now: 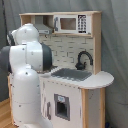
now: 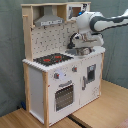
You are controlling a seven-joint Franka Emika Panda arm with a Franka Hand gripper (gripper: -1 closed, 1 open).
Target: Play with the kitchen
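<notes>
- Second exterior view: kitchen (image 2: 60,75) standing on wooden floor (image 2: 95,112), filling most of the picture, grey curtain (image 2: 10,55) hanging behind.
- Showing grey hood (image 2: 48,19) up top, tile-patterned back (image 2: 52,41) below it, red-ringed hob (image 2: 50,59) on the counter, oven door (image 2: 64,96) at front lower middle.
- Arm (image 2: 107,21) reaching in from the second exterior view's right, wrist bending down over the counter.
- Gripper (image 2: 83,49) hanging low well to the left of the sink and black faucet (image 2: 75,37); finger state: cannot tell, blocked by wrist body.
- First exterior view: arm base and links (image 1: 26,75) crowding the first exterior view's left, hiding the hob side of kitchen (image 1: 75,60).
- Sink (image 1: 72,75) and faucet (image 1: 83,60) sitting in plain sight, microwave (image 1: 72,23) on the upper shelf; gripper not showing here.
</notes>
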